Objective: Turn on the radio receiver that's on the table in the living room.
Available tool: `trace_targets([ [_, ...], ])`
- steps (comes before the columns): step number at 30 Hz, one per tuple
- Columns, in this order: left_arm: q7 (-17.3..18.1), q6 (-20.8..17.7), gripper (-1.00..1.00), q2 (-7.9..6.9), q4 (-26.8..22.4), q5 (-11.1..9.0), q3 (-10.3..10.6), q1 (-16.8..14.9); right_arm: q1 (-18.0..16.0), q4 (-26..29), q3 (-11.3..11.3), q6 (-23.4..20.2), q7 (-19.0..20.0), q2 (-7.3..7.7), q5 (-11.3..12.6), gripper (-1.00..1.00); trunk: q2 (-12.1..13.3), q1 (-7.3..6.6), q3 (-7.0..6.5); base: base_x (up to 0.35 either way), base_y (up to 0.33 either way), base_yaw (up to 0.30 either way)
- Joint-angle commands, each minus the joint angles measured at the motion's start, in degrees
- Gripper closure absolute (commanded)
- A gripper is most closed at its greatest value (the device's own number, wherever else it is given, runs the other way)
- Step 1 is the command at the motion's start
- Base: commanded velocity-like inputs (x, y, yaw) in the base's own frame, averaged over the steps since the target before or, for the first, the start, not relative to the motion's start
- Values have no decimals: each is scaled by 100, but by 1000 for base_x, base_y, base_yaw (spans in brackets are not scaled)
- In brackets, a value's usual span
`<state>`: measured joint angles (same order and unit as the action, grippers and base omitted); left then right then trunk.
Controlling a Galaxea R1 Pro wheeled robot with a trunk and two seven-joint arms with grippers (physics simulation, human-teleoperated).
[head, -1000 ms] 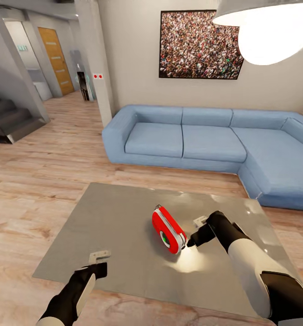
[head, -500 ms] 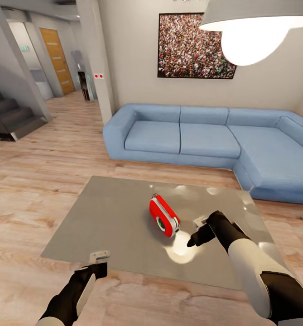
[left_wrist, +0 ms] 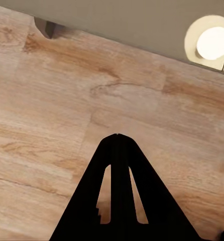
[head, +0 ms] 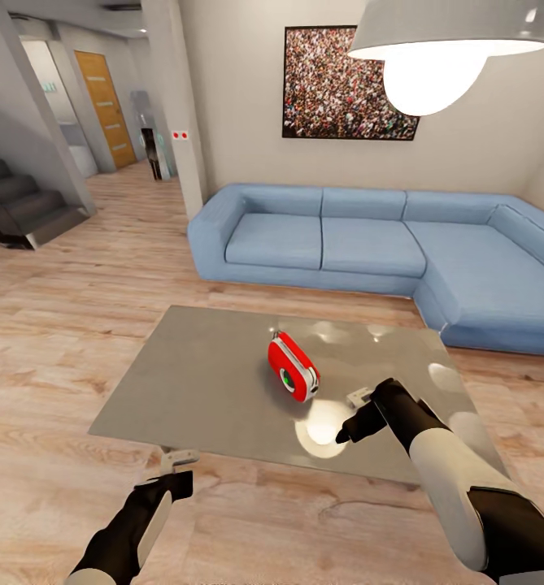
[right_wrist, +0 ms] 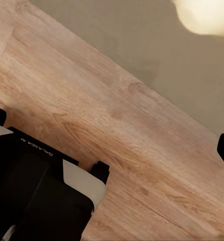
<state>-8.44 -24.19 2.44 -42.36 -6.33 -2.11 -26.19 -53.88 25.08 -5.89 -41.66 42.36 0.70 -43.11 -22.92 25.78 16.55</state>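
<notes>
The red radio receiver [head: 293, 367] stands on edge near the middle of the low grey table [head: 198, 382], its round dial facing me. My right gripper [head: 341, 435] hangs over the table's near right part, a short way right of the radio and nearer to me, not touching it. Its fingers are spread wide apart and empty. My left gripper [head: 179, 483] is over the wood floor just in front of the table's near edge. In the left wrist view the left gripper [left_wrist: 117, 136] is shut and empty, with the table edge [left_wrist: 142, 20] beyond it.
A light-blue corner sofa [head: 345, 244] stands behind the table under a framed crowd picture [head: 349, 81]. A white pendant lamp [head: 442, 49] hangs at the upper right. A pillar [head: 182, 106], stairs [head: 19, 203] and a hallway door [head: 105, 110] lie to the left. Wood floor [head: 60, 341] surrounds the table.
The whole view has drawn back from the table, so the camera has moved. The radio now lies farther from my right gripper. Both arms keep their pose.
</notes>
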Motion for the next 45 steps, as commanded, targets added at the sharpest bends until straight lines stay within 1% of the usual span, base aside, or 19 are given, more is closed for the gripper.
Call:
trace_targets([
  [1,0,1,100,-2,2,0,0,0,0,2,0,0,0,0,0,-100,0,0,0,-40,0,0],
  [6,0,-5,100,-6,1,0,0,0,0,-2,0,0,0,0,1,-100,0,0,0,-60,25,0],
  [19,0,-7,100,-6,7,0,0,0,0,-3,0,0,0,-1,3,-100,0,0,0,-212,187,0],
  [24,0,1,100,-3,8,2,0,0,0,-12,0,7,-5,-8,18,-100,0,0,0,-70,63,0],
  [26,0,1,100,-14,19,5,0,0,8,-56,0,14,-7,-7,29,-100,0,0,0,-17,15,0],
  [28,0,5,100,-36,113,7,-5,0,35,-224,-5,100,-15,-3,35,-100,0,0,0,-7,6,0],
  [30,0,36,100,-64,333,8,-2,0,116,-520,-10,464,-97,-1,42,-100,0,0,0,-3,3,0],
  [31,0,108,100,-86,477,11,0,0,191,-717,-18,738,-208,4,46,-100,0,0,0,-2,1,0],
  [32,0,160,100,-97,563,13,2,0,235,-829,-25,884,-284,9,50,-100,0,0,0,-1,1,0],
  [33,0,303,100,-121,779,14,4,0,329,-1077,-68,1182,-474,20,68,-100,0,0,0,0,0,0],
  [34,0,493,100,-151,1073,19,8,0,428,-1343,-166,1484,-714,33,122,-100,0,0,0,0,0,0],
  [35,0,721,100,-196,1429,24,18,0,538,-1629,-323,1798,-1000,58,224,-100,0,0,0,0,0,0],
  [36,0,848,100,-223,1623,25,23,0,599,-1776,-418,1965,-1158,75,289,-100,0,0,0,0,0,0],
  [37,0,1122,100,-290,2016,22,32,0,734,-2075,-611,2334,-1504,131,434,-100,0,0,0,0,0,0],
  [38,0,1419,100,-365,2384,20,40,0,879,-2351,-773,2748,-1877,220,583,-100,0,0,0,0,0,0],
  [40,16,2012,100,-503,3018,43,48,0,1225,-2702,-965,3595,-2617,415,852,-100,0,0,0,0,0,0],
  [41,25,2151,100,-532,3158,65,57,0,1329,-2751,-995,3772,-2784,453,916,-100,0,0,0,0,0,0],
  [43,85,2664,100,-620,3714,240,142,0,1760,-2867,-1067,4218,-3330,549,1180,-100,0,0,0,0,0,0],
  [45,152,3156,100,-658,4242,545,243,2,2114,-2914,-1092,4415,-3667,588,1380,-100,0,0,0,0,0,0],
])
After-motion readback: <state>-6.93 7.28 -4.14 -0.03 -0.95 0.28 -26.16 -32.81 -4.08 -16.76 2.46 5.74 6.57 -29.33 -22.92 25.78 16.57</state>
